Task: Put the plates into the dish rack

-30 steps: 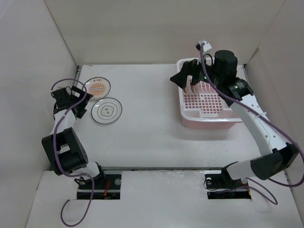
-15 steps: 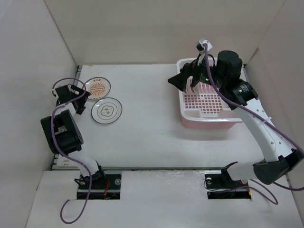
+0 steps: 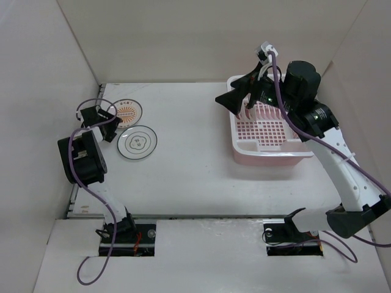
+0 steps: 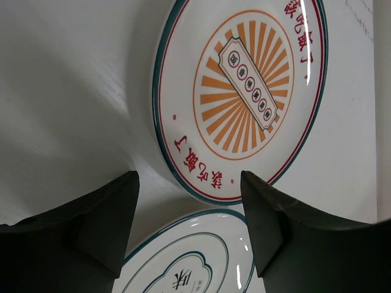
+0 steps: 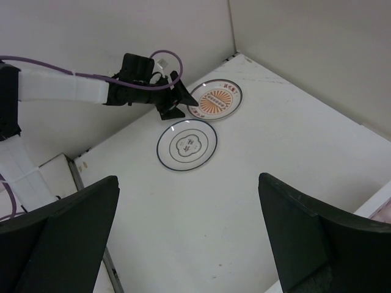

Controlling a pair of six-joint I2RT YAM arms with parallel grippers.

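Two plates lie flat at the far left of the table: the orange sunburst plate [image 3: 127,112] and, just nearer, the wavy-ring plate [image 3: 137,141]. No other plates show. My left gripper [image 3: 109,129] is open and empty, low at the plates' left side. In the left wrist view its jaws [image 4: 189,201] frame the gap between the sunburst plate [image 4: 244,91] and the wavy-ring plate [image 4: 189,259]. The pink dish rack [image 3: 269,152] stands at the right. My right gripper [image 3: 235,101] is open and empty, raised above the rack's far left corner; its camera [image 5: 189,232] looks down on both plates [image 5: 214,99] [image 5: 187,144].
White walls close in the table at the back, left and right. The left arm's elbow [image 3: 82,160] stands near the left wall. The right arm [image 3: 317,122] reaches over the rack, hiding part of its prongs. A rack corner [image 5: 380,198] shows at the right wrist view's edge.
The left arm has lowered and its gripper has moved toward the two plates. The right gripper has lifted and shifted slightly left above the rack.
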